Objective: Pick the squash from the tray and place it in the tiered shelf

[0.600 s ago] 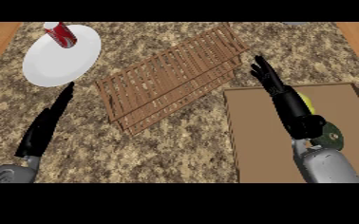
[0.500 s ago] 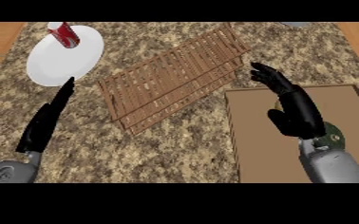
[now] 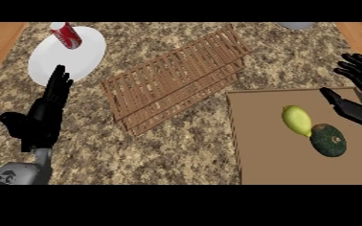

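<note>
At the far left, the left hand [image 3: 44,114] rested with its fingers straight and held upward, just below a white plate [image 3: 88,57] that carried a red can [image 3: 68,35]. In the middle of the counter [image 3: 176,158] lay the slatted wooden tiered shelf [image 3: 176,79], with nothing on it. To the right, the tray [image 3: 265,143] held a yellow lemon [image 3: 297,119], which touched the dark green squash [image 3: 328,140]. The right hand [image 3: 348,88] hovered at the right edge, fingers spread apart, holding nothing. By this showing, the task had barely begun: grasping, carrying and placing all remained.
</note>
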